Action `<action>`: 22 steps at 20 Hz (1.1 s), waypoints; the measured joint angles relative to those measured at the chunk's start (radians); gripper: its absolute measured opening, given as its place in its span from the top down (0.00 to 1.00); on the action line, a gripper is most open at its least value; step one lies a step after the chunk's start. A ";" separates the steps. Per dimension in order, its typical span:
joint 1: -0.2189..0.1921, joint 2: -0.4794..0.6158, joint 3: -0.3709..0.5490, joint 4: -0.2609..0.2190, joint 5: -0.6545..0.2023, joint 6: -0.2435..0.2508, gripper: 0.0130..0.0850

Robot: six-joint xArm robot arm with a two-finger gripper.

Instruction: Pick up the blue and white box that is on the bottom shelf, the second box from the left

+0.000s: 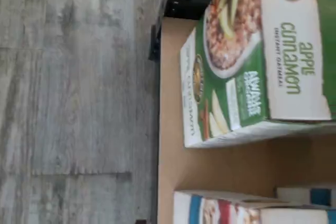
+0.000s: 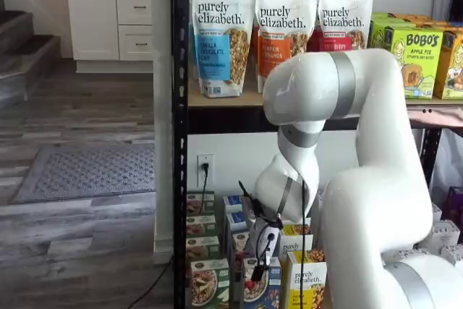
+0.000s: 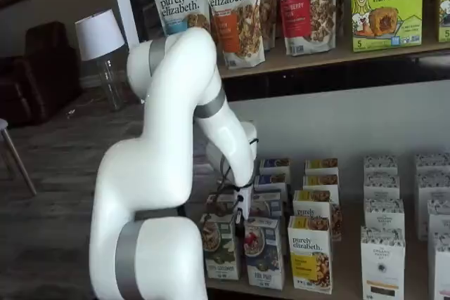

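The blue and white box stands at the front of the bottom shelf, between a green-and-white carton and a yellow-and-white carton. It shows in both shelf views. In the wrist view only its edge shows, beside the green apple cinnamon carton on the tan shelf board. My gripper hangs just in front of the top of the front blue and white box, also seen in a shelf view. Its black fingers show side-on, with no clear gap and no box in them.
Rows of small cartons run back behind the front ones. White cartons stand to the right. Granola bags and Bobo's boxes stand on the shelf above. The black rack post is at the left; grey wood floor lies beyond the shelf edge.
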 joint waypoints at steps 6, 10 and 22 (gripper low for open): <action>-0.024 0.056 -0.070 -0.052 -0.007 0.026 0.00; -0.035 0.091 -0.111 -0.101 0.001 0.060 0.00; -0.047 0.196 -0.223 -0.177 0.014 0.119 0.00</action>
